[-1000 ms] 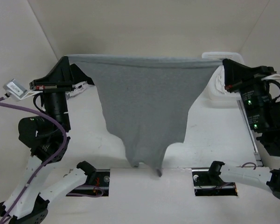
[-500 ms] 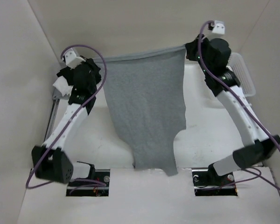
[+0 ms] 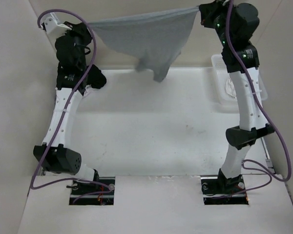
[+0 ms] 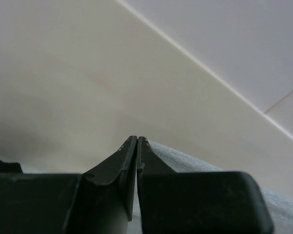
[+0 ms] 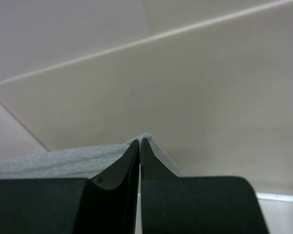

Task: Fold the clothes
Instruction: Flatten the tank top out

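Observation:
The clothes, a heather-grey tank top [image 3: 146, 39], hang in the air at the far end of the table, stretched between both arms. My left gripper [image 3: 86, 25] is shut on its left corner and my right gripper [image 3: 201, 9] is shut on its right corner. The cloth sags between them, and its lower end dangles above the table's far edge. In the left wrist view grey knit [image 4: 185, 163] runs off to the right of the shut left gripper [image 4: 137, 138]. A small peak of cloth [image 5: 145, 137] pokes out at the tips of the right gripper [image 5: 139, 140].
A white basket [image 3: 219, 92] with pale cloth in it stands at the right edge of the table, beside the right arm. Beige walls enclose the table on the far side and both flanks. Purple cables loop off both arms.
Both arms have swung up and away from the near edge toward the far wall, carrying the tank top with them. The cloth now hangs high and bunched shorter instead of spreading down toward the near edge.

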Tool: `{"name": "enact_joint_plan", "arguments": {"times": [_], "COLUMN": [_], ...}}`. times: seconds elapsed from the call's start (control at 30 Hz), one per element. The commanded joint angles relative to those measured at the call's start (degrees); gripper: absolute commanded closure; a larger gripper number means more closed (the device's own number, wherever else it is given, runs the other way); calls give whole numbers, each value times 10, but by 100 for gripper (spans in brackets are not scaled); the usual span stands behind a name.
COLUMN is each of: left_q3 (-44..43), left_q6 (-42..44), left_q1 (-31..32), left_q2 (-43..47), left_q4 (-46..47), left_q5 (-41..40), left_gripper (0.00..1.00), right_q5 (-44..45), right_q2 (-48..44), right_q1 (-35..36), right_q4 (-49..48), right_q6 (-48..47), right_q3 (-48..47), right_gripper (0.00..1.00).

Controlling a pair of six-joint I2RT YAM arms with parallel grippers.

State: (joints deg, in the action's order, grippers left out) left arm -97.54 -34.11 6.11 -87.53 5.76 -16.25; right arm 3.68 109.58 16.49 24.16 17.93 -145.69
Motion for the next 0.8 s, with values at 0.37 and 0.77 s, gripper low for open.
{"name": "enact_joint_plan", "arguments": {"times": [0.37,0.77], "left_q3": [403,380], "left_q6": [-18,-26], "left_q1": [51,88], "left_q2": [274,442], "left_q4": [99,-5], "left_q5": [-38,-34], "left_gripper": [99,99], "right_q5": [2,101], "right_q2": [-367,-575], "right_q1": [27,140], "right_q4": [-177,-131], "right_q6": [1,-1], "right_q3": [648,667], "right_gripper": [97,99]}}
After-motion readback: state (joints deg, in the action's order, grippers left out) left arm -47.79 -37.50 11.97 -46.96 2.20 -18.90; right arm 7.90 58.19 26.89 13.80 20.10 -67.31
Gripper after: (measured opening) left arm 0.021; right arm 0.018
